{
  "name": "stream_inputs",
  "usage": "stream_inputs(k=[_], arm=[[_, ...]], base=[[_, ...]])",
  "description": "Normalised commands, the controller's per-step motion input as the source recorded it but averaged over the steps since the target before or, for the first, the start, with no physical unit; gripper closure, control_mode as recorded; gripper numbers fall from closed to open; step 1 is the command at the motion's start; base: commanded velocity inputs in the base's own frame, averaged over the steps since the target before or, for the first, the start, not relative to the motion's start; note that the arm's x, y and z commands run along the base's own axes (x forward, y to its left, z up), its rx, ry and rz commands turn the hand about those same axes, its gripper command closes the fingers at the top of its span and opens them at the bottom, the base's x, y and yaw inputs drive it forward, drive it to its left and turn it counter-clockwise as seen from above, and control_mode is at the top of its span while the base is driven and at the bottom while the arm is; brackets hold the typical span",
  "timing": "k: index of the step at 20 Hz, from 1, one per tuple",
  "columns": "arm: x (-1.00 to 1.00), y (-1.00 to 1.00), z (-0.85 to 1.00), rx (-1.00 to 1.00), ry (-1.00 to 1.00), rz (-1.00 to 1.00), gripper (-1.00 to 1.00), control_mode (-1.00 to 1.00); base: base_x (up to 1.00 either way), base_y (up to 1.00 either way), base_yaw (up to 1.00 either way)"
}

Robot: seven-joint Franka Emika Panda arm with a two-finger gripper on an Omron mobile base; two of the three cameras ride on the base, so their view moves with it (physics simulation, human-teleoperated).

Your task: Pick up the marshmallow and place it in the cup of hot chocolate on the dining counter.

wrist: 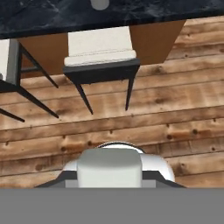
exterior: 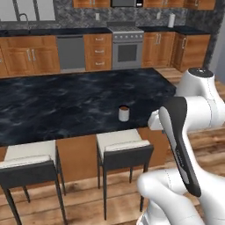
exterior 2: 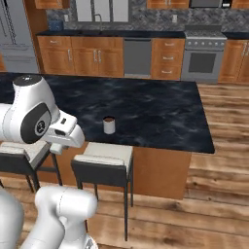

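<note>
**Marshmallow pinched in jaws, cup on the counter ahead**

Left base view: the cup of hot chocolate (exterior: pixel 124 113) stands upright near the front edge of the dining counter (exterior: pixel 66 105), with brown liquid at its top. A white-cushioned stool (exterior: pixel 123 145) sits just below the cup against the counter's wooden side, and a second stool (exterior: pixel 28 160) is further left. The arm is folded at lower right, and I can't make out the jaws from here.

Right base view: the cup (exterior 2: pixel 109 125) is on the black marble top (exterior 2: pixel 155 112), close to its near edge. The stool (exterior 2: pixel 104 163) is directly under it. The white hand sits at middle left, beside the stool. The fingers can't be seen clearly.

Hand view: the gripper (wrist: pixel 109 183) has its jaws pressed in on the marshmallow (wrist: pixel 109 166), a white block sitting between the dark tips. Well beyond the jaws is wood floor, then the stool (wrist: pixel 100 57). The counter edge (wrist: pixel 43 17) is farthest ahead. The cup's base (wrist: pixel 99 3) is straight ahead of the jaws and well apart from them.
</note>
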Motion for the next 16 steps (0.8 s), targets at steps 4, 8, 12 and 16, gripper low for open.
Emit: stream_inputs(k=[4, 8, 12, 16], arm=[[0.00, 0.00, 0.00, 0.00, 0.00, 0.00, 1.00, 1.00], [0.00, 0.00, 0.00, 0.00, 0.00, 0.00, 1.00, 1.00], [0.00, 0.00, 0.00, 0.00, 0.00, 0.00, 1.00, 1.00], [0.00, 0.00, 0.00, 0.00, 0.00, 0.00, 1.00, 1.00]], base=[[0.72, -0.34, 0.07], [0.75, -0.18, 0.03], [0.65, -0.02, 0.00], [0.21, -0.02, 0.00]])
